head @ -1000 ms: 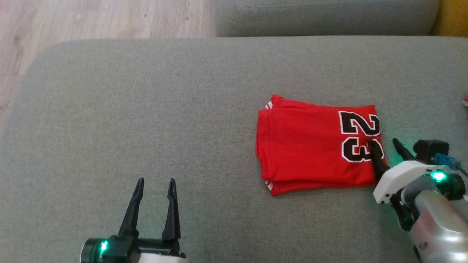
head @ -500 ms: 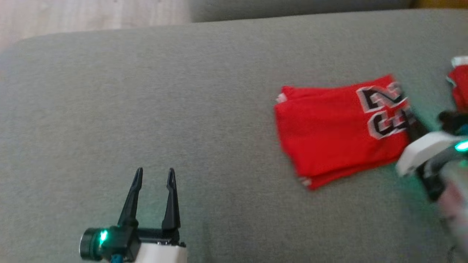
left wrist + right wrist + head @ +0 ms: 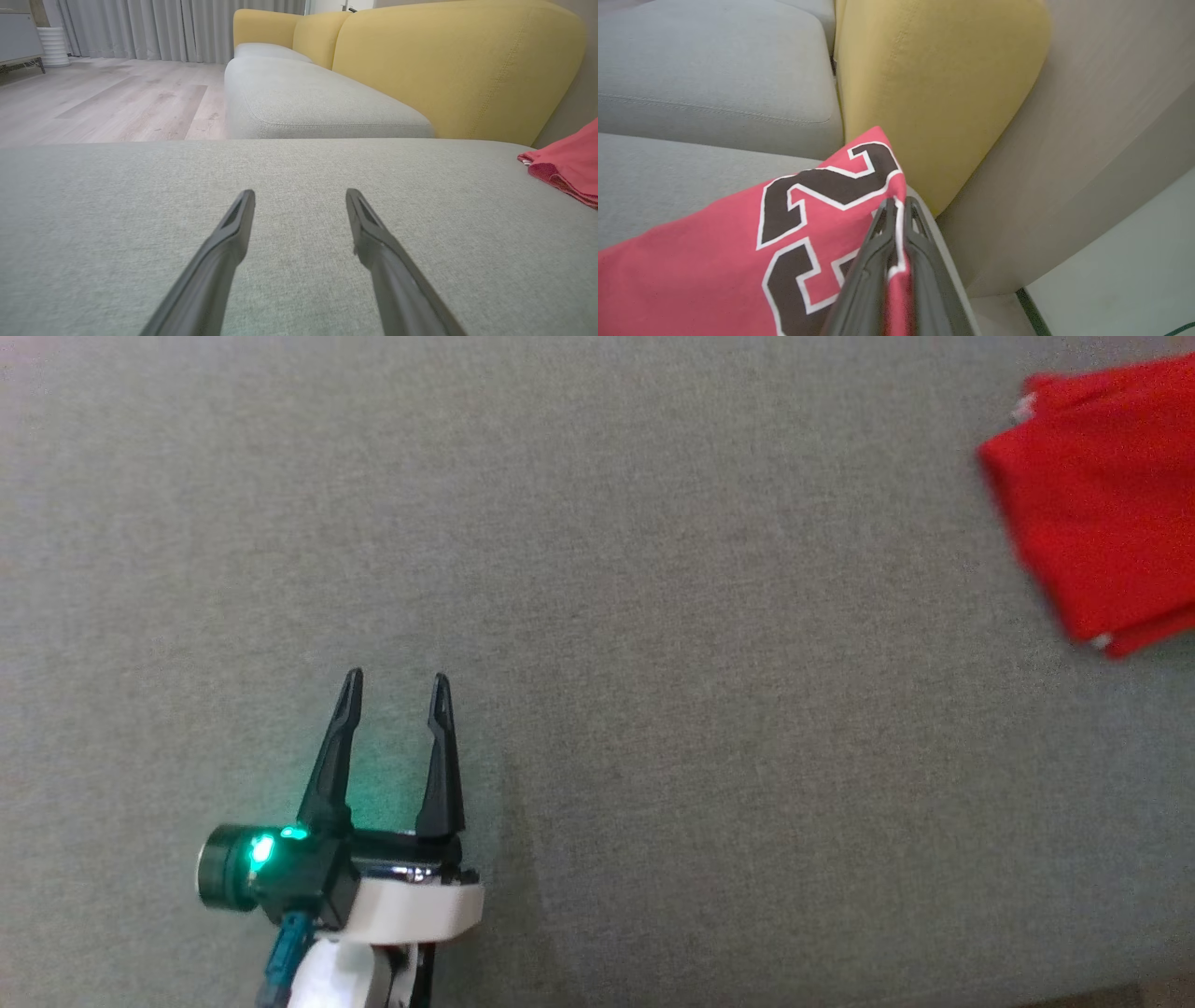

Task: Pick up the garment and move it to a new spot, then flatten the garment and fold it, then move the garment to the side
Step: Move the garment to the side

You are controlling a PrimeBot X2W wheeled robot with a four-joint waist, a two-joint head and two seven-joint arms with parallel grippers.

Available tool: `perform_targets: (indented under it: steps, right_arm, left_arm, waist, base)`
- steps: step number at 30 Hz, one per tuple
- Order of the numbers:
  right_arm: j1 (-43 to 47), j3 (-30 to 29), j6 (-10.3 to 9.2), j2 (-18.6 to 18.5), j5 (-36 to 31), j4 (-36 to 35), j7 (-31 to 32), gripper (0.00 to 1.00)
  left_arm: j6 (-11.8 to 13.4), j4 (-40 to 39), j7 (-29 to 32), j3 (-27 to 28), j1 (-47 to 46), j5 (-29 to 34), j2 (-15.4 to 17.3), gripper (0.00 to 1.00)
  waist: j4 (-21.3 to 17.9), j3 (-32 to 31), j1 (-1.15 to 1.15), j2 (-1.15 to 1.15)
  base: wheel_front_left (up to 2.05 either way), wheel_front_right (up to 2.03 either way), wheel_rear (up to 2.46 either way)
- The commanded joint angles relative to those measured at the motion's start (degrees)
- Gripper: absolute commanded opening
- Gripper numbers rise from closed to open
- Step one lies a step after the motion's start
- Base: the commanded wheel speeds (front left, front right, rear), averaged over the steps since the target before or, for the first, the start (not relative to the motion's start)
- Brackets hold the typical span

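Grey sofa (image 3: 653,616), garment (image 3: 714,261) pinched in right hand (image 3: 900,201)

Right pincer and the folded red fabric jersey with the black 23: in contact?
Touching. The right wrist view shows the right pincer shut on the edge of the folded red fabric jersey, cloth pinched between its dark fingers.

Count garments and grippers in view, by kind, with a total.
red garment: 1
grippers: 2, the left gripper open over the cushion, the right gripper shut on the garment's edge
total: 3
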Motion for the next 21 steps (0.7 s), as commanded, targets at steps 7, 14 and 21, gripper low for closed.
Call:
perform_targets:
  steps: [7, 14, 21]
  right_arm:
    - [-0.51, -9.36, -0.04, -1.86, -7.32, -1.61, 1.39, 1.00]
    - [6.22, -18.06, -0.04, 7.70, -14.31, -5.19, 0.42, 1.00]
    - [20.58, -15.95, -0.04, 22.94, -16.22, -15.65, -1.03, 1.00]
  left_arm:
    - [-0.14, -1.12, -0.36, 1.41, -2.79, 0.24, -0.32, 1.00]
    - [-1.14, -0.48, -0.36, 1.78, -1.73, -0.91, -0.32, 1.00]
    - [-0.44, 0.43, -0.36, 2.90, 2.23, -1.80, -0.32, 1.00]
  waist:
    - [-0.30, 1.23, -0.01, 0.00]
    - [1.62, -3.86, -0.01, 0.00]
    - [3.84, -12.92, -0.01, 0.00]
  base:
    - [0.00, 0.00, 0.00]
    - [0.00, 0.00, 0.00]
    - [0.00, 0.00, 0.00]
